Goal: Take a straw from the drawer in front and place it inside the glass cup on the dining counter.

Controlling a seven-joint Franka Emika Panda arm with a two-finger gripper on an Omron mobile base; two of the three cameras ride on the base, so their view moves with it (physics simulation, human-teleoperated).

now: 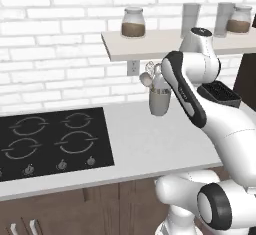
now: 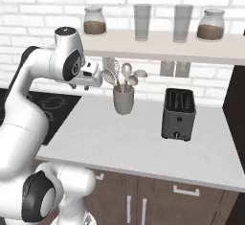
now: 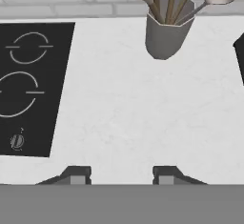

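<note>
Gripper (image 3: 119, 174): jaws parted, empty, above white counter (image 3: 124, 118) near utensil holder (image 3: 165, 35) | Progress: drawer apparently unopened, straw not yet fetched; everything remained.

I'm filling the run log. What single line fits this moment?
phase: before drawer | hand: open, empty, above counter | nearby: utensil holder, cooktop

Two base views flanking the arm, both facing the white counter (image 1: 150, 144), hand view close above it
</note>
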